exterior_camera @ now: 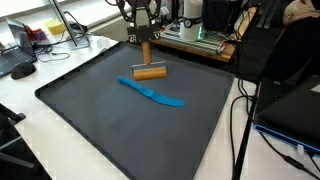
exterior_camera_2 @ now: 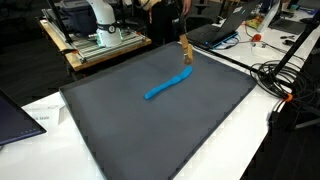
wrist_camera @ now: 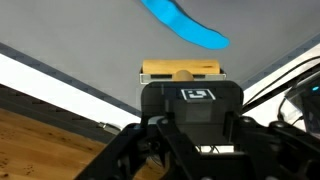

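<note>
A wooden T-shaped tool (exterior_camera: 150, 70) is held by the gripper (exterior_camera: 145, 40) over the far part of a dark grey mat (exterior_camera: 110, 130). The jaws are closed on the tool's upright handle, with the crossbar hanging level below them. The crossbar is seen clearly above the mat's surface, and it does not touch the mat. In both exterior views the tool (exterior_camera_2: 186, 52) is found close to the far edge of the mat (exterior_camera_2: 140, 130), under the gripper (exterior_camera_2: 183, 28).

In the wrist view the pale crossbar (wrist_camera: 182, 70) is seen just beyond the gripper (wrist_camera: 182, 80), with the round end of the handle showing at its middle.

A blue plastic utensil (exterior_camera: 152, 92) is laid flat on the mat just on the near side of the tool, slanting from left to right, apart from the crossbar. It is also seen in an exterior view (exterior_camera_2: 168, 84) and in the wrist view (wrist_camera: 185, 28).

The mat is set on a white table (exterior_camera: 70, 55). A black cable (exterior_camera: 238, 130) is draped along the table's right side.
</note>
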{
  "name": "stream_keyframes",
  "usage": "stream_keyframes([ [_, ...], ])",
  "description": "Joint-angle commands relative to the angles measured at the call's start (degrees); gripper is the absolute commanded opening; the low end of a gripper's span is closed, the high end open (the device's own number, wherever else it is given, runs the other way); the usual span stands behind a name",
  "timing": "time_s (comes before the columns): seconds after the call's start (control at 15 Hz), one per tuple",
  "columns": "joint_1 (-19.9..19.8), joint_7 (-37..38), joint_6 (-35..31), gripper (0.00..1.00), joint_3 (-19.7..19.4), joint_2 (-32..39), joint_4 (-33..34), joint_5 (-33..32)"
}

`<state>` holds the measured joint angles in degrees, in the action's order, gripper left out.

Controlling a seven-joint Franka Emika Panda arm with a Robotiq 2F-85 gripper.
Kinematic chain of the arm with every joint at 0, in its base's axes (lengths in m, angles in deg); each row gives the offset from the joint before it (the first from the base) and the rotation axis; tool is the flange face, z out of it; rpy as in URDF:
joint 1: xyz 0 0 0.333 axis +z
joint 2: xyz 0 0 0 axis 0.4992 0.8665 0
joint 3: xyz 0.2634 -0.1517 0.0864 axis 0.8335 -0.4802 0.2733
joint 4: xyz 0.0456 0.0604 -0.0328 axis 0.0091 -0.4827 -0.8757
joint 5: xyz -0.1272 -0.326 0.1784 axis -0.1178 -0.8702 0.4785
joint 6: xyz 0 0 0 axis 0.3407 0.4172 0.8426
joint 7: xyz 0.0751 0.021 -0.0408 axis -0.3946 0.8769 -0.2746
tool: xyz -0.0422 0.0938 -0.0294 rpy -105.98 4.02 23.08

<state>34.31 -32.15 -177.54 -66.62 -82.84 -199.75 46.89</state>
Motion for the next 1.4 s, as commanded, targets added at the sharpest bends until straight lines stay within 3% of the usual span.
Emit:
stream_keyframes([
  [0.0,0.9,4.6,-0.6,0.22,1.4,-1.5,-0.9,-4.8],
  [0.2,1.2,12.4,-1.7,0.22,3.3,-0.9,-0.4,-9.4],
  [0.47,0.6,28.9,-2.4,0.22,6.3,1.3,1.3,-18.9],
  [0.53,-2.7,33.4,-2.9,0.22,9.4,2.1,1.7,-21.0],
  [0.73,-8.0,47.2,0.0,0.22,14.3,4.0,3.9,-28.1],
  [1.0,-10.6,64.6,7.2,0.22,18.0,7.2,8.7,-35.2],
  [1.07,-9.9,68.8,9.5,0.22,18.5,8.2,10.1,-36.2],
  [1.13,-4.7,73.0,10.9,0.22,14.9,9.3,11.5,-37.2],
  [1.33,-0.3,83.9,13.5,0.22,14.8,12.2,15.1,-40.5],
])
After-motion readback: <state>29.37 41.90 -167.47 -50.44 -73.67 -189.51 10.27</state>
